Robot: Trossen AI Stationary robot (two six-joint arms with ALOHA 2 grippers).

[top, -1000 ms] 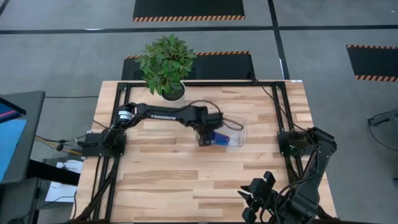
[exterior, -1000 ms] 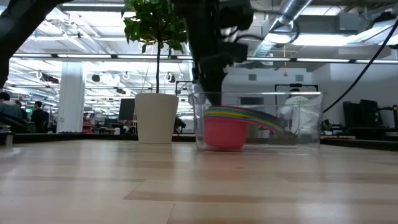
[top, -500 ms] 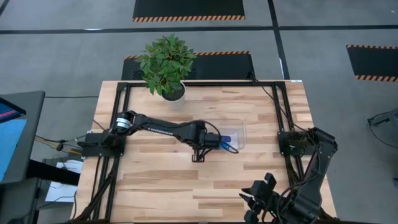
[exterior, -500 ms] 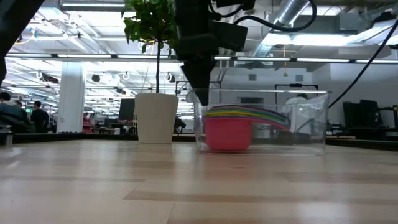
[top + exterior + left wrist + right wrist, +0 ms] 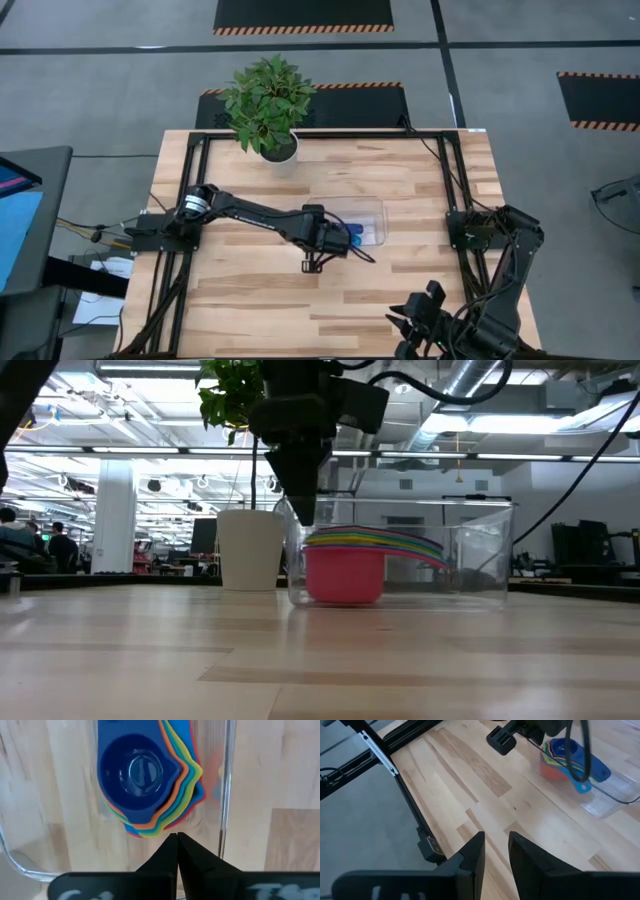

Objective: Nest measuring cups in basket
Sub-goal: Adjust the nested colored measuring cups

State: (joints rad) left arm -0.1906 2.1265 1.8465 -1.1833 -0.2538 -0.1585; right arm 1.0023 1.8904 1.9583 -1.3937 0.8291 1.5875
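Cups (image 5: 145, 775) were nested in the basket (image 5: 480, 550); the left tool (image 5: 177, 840), pressed together at its wall, might drag it if withdrawn carelessly.

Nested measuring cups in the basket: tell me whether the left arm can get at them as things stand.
Probably yes. The left gripper, jaws shut, hangs right over the basket edge, with the measuring cups just to the side and nothing covering them. The right gripper waits at the table's near edge.

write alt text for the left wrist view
Nested cups, blue on top, sit inside the clear basket on a wooden table. The left claw, fingers pressed together, points down beside the stack, at the basket's wall.
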